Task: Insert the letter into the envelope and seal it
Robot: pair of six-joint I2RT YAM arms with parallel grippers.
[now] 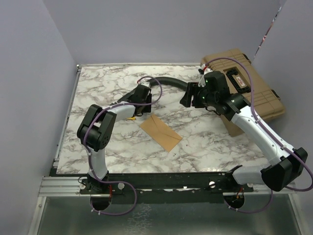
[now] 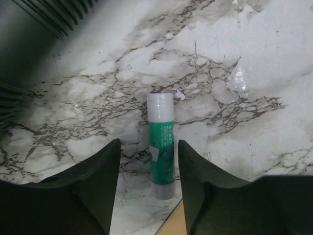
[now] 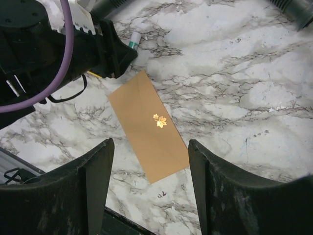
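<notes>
Hanging open over the glue stick [image 2: 162, 147] mid-bench, left gripper [image 2: 148, 159] has just let go of it; right gripper [image 3: 151, 144] gapes above the envelope [image 3: 148, 128].

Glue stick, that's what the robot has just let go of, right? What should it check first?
1. Left fingers open: ok.
2. Glue stick lined up between them: ok.
3. Glue stick's cap on: ok.
4. Envelope flat on the table: ok.
5. Letter inside the envelope: cannot tell, no letter shows.
6. Right fingers open and off the envelope: ok.
</notes>
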